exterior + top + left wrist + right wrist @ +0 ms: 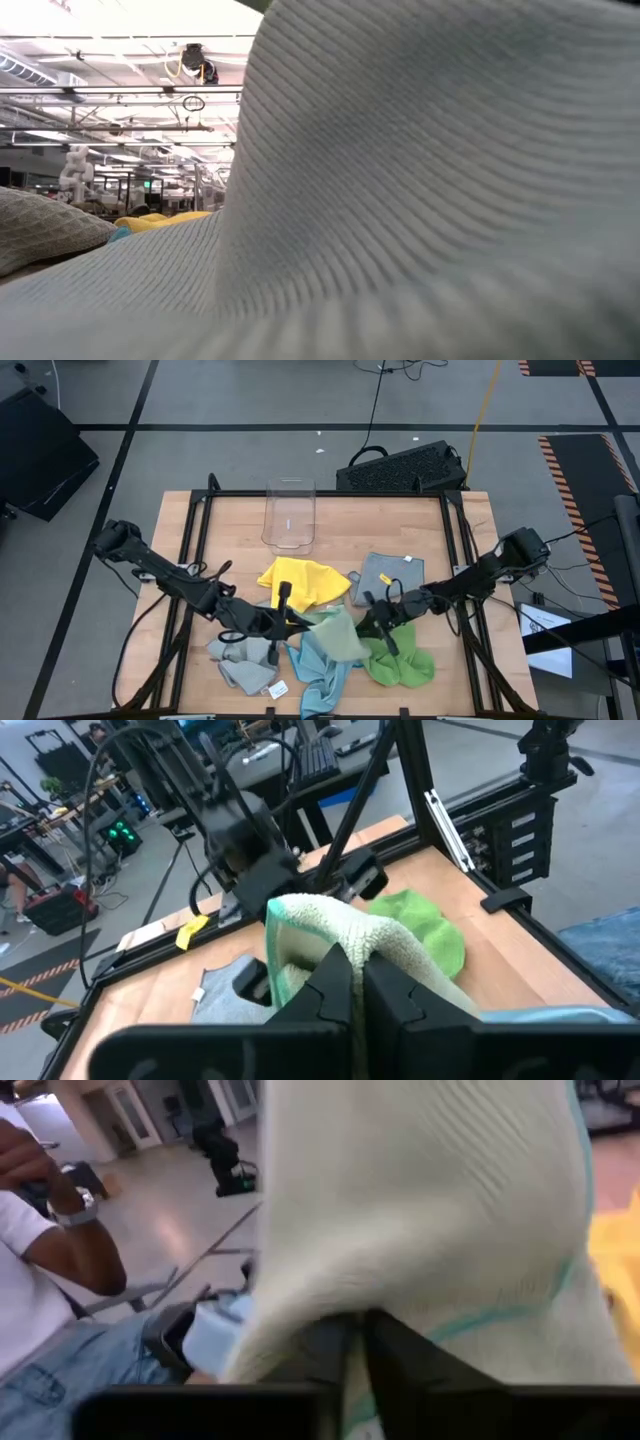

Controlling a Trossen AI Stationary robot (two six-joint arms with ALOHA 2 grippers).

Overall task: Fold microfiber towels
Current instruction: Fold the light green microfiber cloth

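Filling my table-level camera, the light blue towel (420, 200) lies right against the lens, a grey towel (40, 232) beside it and a strip of the yellow towel (165, 219) behind. From above I see both claws meeting at the pale green towel (337, 635) in the middle of the heap. My left gripper (357, 982) is pressed together on one edge of it; the cloth rises in a hump straight off the fingertips. My right gripper (358, 1325) is pinched on the opposite edge, and the cloth drapes up across its whole view. Just past them the bright green towel (402, 660) lies crumpled on the wooden table (230, 520). Farther back a second grey towel (390, 574) lies flat, and the clear plastic bin (289, 515) stands at the far edge.
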